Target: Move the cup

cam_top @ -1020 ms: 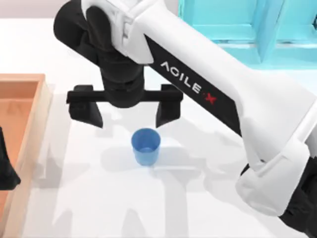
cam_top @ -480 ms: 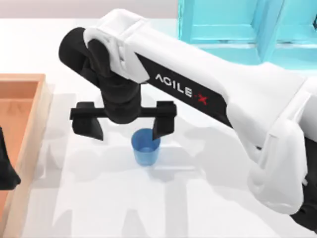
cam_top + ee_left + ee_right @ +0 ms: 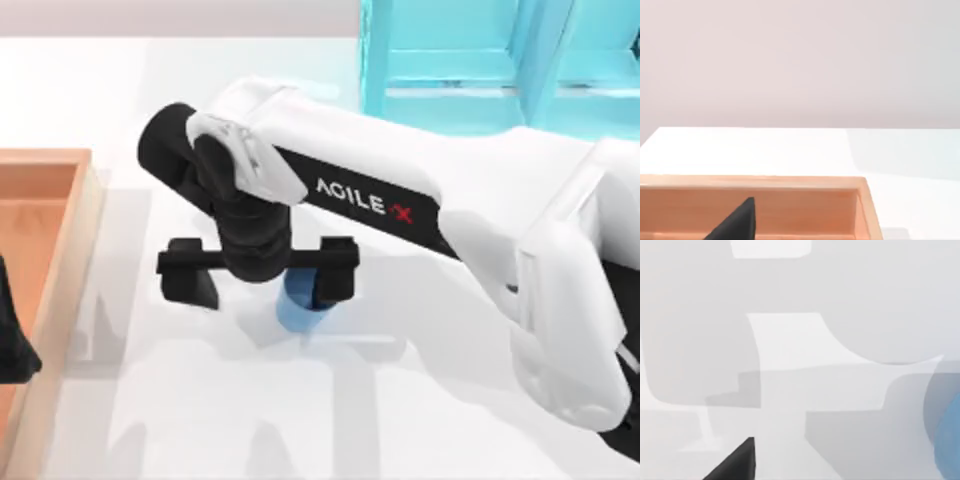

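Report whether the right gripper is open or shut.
Open: the right gripper has its fingers spread wide, one finger over the blue cup.

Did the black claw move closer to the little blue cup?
Yes. The right gripper came down the top view, away from the turquoise cabinet, and now straddles the cup, which shifted slightly to the right.

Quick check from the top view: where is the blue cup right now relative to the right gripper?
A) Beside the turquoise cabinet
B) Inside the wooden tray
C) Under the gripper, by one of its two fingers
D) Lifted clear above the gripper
C: in the top view the cup peeks out beneath the right gripper, next to the finger nearer the cabinet, on the white table.
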You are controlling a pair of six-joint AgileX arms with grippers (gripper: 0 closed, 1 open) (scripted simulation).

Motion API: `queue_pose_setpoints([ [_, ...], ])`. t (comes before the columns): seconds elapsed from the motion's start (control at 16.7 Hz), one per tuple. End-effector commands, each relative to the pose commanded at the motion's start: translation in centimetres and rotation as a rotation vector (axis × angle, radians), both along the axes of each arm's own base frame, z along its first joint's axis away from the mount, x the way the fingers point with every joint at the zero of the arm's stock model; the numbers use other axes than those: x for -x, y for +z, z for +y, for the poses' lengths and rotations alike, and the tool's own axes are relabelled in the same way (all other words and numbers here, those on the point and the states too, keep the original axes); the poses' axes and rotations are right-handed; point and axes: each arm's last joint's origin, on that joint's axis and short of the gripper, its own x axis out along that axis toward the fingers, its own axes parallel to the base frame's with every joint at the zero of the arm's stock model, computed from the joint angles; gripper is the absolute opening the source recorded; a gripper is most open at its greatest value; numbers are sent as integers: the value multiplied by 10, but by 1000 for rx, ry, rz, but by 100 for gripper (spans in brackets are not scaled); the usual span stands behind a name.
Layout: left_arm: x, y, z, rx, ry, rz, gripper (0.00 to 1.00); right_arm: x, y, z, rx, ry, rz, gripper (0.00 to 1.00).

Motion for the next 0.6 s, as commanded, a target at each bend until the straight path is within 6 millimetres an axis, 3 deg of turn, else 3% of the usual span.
queue_pose_setpoints([
  [0.12,0,0,0,0,0,0,100,0,0,0,0,0,0,100],
  [0.6,0,0,0,0,0,0,100,0,0,0,0,0,0,40],
])
